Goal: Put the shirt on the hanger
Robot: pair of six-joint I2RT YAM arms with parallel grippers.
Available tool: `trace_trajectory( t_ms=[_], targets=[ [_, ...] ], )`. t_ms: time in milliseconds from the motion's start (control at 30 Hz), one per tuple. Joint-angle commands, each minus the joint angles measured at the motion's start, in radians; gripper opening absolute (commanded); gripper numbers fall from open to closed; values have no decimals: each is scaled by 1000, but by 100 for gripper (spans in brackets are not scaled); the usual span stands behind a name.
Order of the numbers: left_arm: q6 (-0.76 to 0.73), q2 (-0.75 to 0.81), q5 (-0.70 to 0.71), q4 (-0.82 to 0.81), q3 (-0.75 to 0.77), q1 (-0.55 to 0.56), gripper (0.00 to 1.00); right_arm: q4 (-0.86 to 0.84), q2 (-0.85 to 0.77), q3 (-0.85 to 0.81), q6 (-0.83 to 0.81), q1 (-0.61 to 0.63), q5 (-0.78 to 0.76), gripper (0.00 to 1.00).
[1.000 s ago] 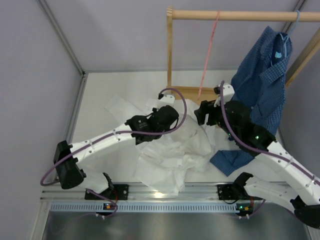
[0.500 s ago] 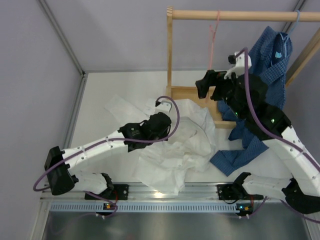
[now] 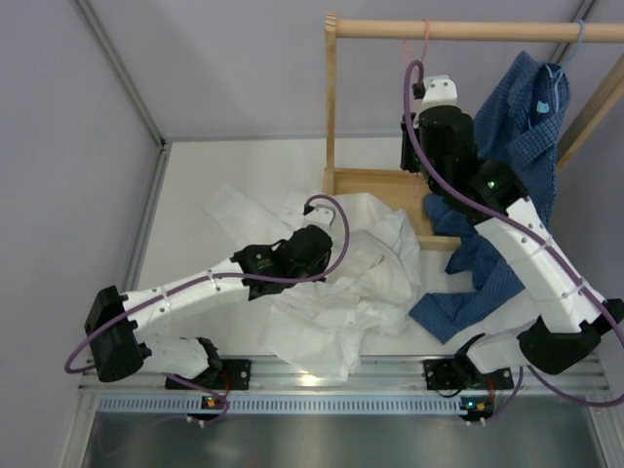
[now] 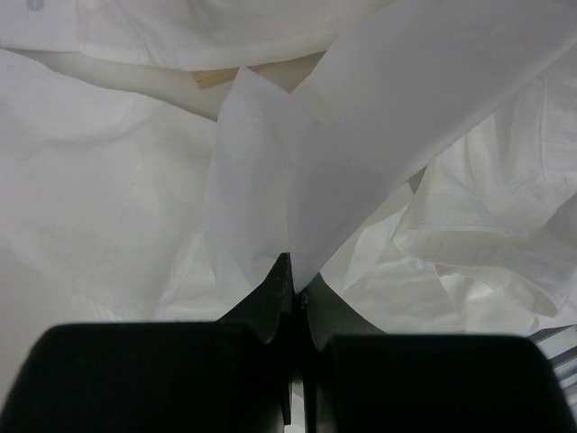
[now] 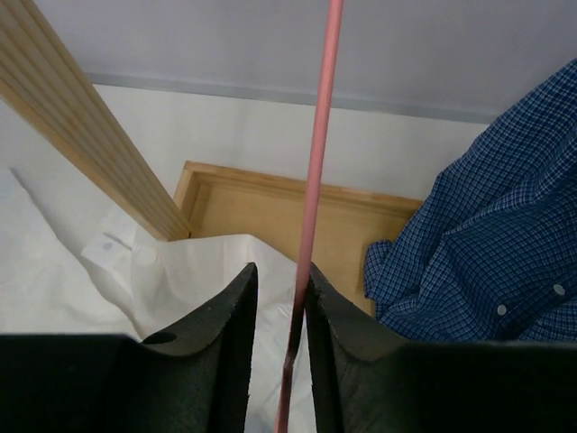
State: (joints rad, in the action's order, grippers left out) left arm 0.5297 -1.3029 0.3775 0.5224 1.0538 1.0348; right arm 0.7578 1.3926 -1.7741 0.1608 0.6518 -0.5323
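Left claw (image 4: 293,271) pinches a fold of the shirt (image 3: 341,312), heaped on the surface (image 3: 195,175). Right claw (image 5: 281,316) straddles the hanger (image 5: 317,153) hanging from the rail (image 3: 487,29), grip unclear. Risk: the thin wire slips or swings off.

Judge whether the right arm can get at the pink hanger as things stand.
Probably yes: the pink hanger hangs between the fingers of the right gripper, with nothing blocking it; whether it is gripped is unclear.
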Motion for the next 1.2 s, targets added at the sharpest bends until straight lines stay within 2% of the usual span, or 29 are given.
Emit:
trace_trajectory(
  t_ms=[0, 267, 400, 767, 867, 933, 967, 1167],
  targets=[
    [1, 44, -11, -44, -29, 2, 0, 21, -70, 7, -27, -49, 49, 25],
    [-4, 51, -32, -44, -48, 2, 0, 25, -84, 44, -64, -136, 178, 23],
    [-2, 62, -34, -44, -52, 2, 0, 25, -81, 33, -70, -147, 196, 15],
    [-8, 93, -17, -32, -60, 2, 0, 20, -76, 68, -76, -176, 232, 18],
    [-10, 114, -3, -25, -58, 1, 0, 15, -86, 71, -81, -176, 232, 11],
    [-11, 120, -2, -25, -57, 2, 0, 8, -92, 68, -84, -178, 235, 2],
    [-13, 123, -2, -24, -57, 1, 0, 6, -98, 64, -86, -178, 235, 0],
    [-10, 134, -3, -24, -57, 1, 0, -57, -139, 82, -84, -178, 224, 0]
  ],
)
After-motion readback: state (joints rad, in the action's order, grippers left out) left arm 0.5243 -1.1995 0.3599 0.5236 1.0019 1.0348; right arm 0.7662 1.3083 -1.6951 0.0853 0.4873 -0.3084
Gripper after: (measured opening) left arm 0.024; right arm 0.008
